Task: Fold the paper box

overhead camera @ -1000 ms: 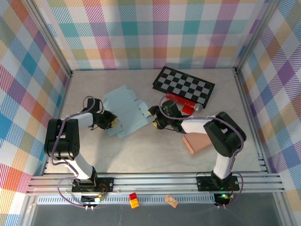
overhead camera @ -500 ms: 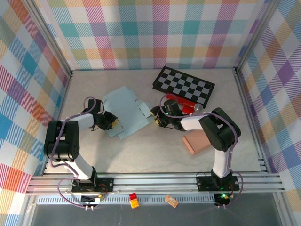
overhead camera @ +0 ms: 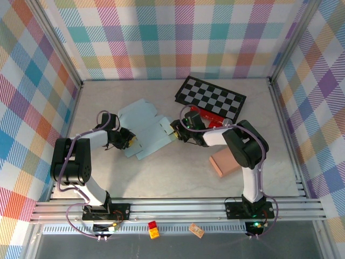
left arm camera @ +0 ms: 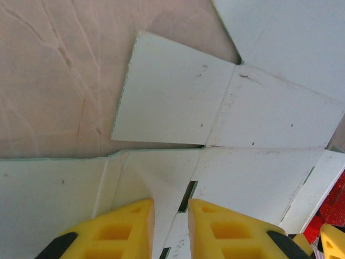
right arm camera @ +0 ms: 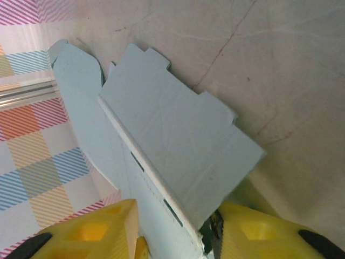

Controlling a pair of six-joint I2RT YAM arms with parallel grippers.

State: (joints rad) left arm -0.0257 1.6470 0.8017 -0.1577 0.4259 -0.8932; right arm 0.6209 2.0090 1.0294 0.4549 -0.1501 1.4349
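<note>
The paper box lies flat on the surface, a bit left of the middle. It is pale blue card and not yet folded into a box.

Your left gripper is at the box's near left edge, part open over the card. In the left wrist view, the card lies flat beneath the parted yellow fingers.

Your right gripper is at the box's right edge. One flap stands up on its edge between the two fingers there. The fingers are apart and not squeezing it. The flap is close to one finger, with a gap to the other.

I think the step now is to take hold of that flap and bend it up along its fold line. To do it well:

- Close the right gripper softly so the card does not crush.
- Grab low on the flap, near the fold line, so it bends there and nowhere else.
- Let the left gripper hold the card down so it cannot slide.
- Turn the flap over slowly.
- Do not pull the two grippers away from each other, or the thin card may tear at its little slots.

The checkerboard lies just behind the right gripper, on the far side, so try not to bump it.
</note>
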